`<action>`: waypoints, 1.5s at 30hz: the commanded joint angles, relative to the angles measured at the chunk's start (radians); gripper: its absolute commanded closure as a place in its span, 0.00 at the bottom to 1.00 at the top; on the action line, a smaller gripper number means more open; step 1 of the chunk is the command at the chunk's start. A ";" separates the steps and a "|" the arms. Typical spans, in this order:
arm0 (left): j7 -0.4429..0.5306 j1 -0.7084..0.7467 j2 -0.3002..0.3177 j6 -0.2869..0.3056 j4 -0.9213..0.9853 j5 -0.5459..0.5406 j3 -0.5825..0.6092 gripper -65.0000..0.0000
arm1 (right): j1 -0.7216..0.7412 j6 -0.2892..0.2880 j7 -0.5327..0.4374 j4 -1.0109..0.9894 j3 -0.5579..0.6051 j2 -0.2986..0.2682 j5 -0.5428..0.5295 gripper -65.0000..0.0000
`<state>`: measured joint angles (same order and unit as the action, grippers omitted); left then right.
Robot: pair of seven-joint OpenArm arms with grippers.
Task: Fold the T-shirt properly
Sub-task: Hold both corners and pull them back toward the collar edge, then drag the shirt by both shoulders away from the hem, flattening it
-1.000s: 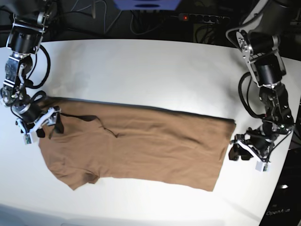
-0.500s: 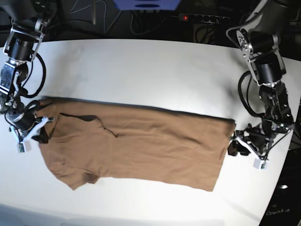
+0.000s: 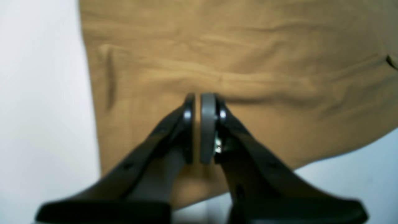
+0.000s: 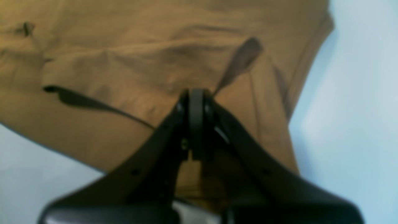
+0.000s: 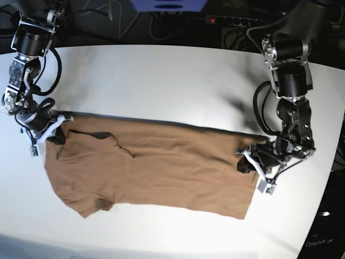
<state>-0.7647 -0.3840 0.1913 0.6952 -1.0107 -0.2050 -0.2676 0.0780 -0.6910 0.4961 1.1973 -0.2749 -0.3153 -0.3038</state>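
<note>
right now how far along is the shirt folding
Early on. Done: the T-shirt lies folded lengthwise into a long band on the table. In hand: both pincers are shut on its ends, the left pincer at the hem end, the right pincer at the collar end. Left: the crosswise folds into a compact stack.

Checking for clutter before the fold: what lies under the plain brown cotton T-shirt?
Around the brown T-shirt only the white table shows. Whatever lies beneath the cloth is covered, so nothing there can be seen.
</note>
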 commanded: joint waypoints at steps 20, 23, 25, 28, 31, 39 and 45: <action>0.043 0.076 0.029 0.003 -0.006 -0.007 -0.003 0.95 | -0.083 -0.003 -0.129 0.008 -0.004 -0.009 -0.011 0.99; 0.073 0.098 0.030 0.003 -0.006 -0.007 -0.003 0.95 | -0.102 -0.003 -0.142 0.008 -0.005 -0.009 -0.011 0.99; 0.075 0.110 0.032 0.003 -0.006 -0.007 -0.005 0.95 | -0.125 -0.003 -0.144 0.008 -0.005 -0.009 -0.011 0.99; 0.077 0.128 0.032 0.003 -0.006 -0.009 -0.005 0.95 | -0.140 -0.003 -0.144 0.008 -0.005 -0.009 -0.011 0.99; 0.077 0.147 0.033 0.003 -0.006 -0.009 -0.005 0.95 | -0.160 -0.003 -0.144 0.010 -0.005 -0.009 -0.011 0.99; 0.070 0.231 0.046 0.003 -0.020 -0.014 -0.091 0.95 | -0.226 -0.003 -0.196 0.010 -0.005 -0.011 -0.013 0.99; 0.070 0.306 0.047 0.003 -0.049 -0.009 -0.117 0.95 | -0.306 -0.003 -0.261 0.011 -0.005 -0.009 -0.018 0.99</action>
<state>-0.6117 -0.0944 0.2249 0.7265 -1.0657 -0.2958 -0.3836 -0.2165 -0.6960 0.1753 1.2079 -0.2783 -0.3134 -0.3523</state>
